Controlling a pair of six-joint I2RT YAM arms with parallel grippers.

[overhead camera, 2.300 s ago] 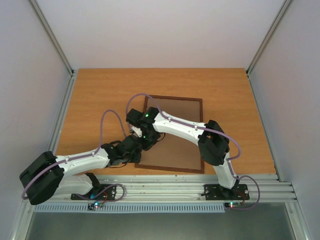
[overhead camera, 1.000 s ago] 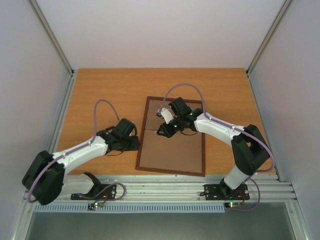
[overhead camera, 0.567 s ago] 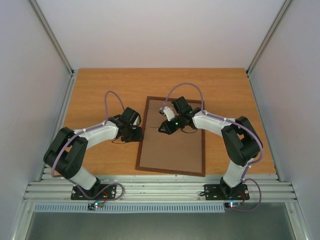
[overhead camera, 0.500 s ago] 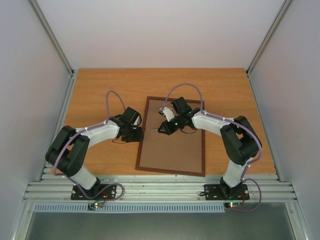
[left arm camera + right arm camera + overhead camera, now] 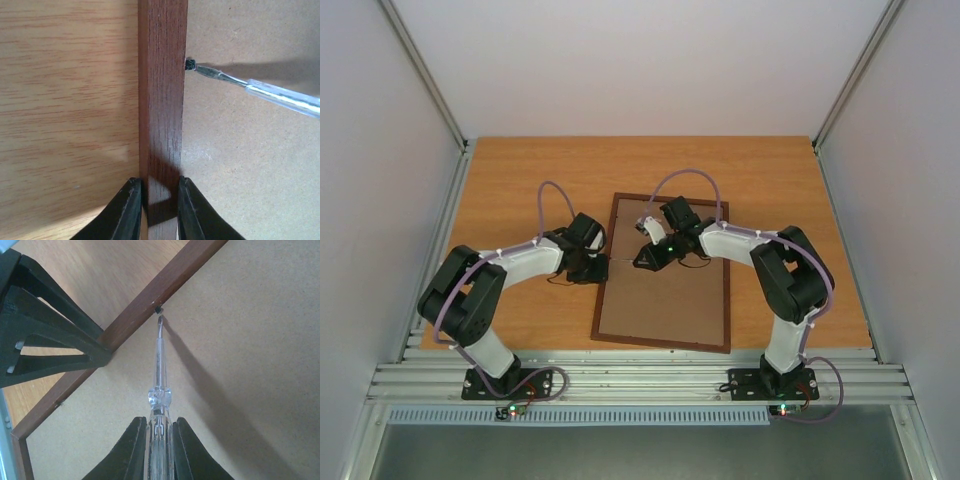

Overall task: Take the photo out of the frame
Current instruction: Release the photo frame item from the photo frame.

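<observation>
Working on the frame [image 5: 665, 305], face down just below centre of the top view, brown back [image 5: 240, 165] upward. No sight of the photo: judged to be hidden under that back, inside the frame, so not yet out. Clamping the frame's left rail [image 5: 162, 100] with the left gripper [image 5: 160, 192] at the bottom centre of the left wrist view, one finger pressed to each side of the wood, jaws narrowed to the rail's width. Pinching a screwdriver [image 5: 159, 360] in the right gripper [image 5: 159, 427] at the bottom centre of the right wrist view, jaws nearly closed round the clear handle, tip set at a small black tab [image 5: 158, 309] on the rail's inner edge.

Could slip off so small a tab under a sideways push, then scrape the back or jab the rail. Could roll the round handle in the jaws if twisted hard, losing the blade's line. Could skid or lift the frame on the table [image 5: 65, 100] should the left hold prove too light against the prying. Could bend the tab without freeing the back, or dig beneath the board and crease the photo, if levered too deep.
</observation>
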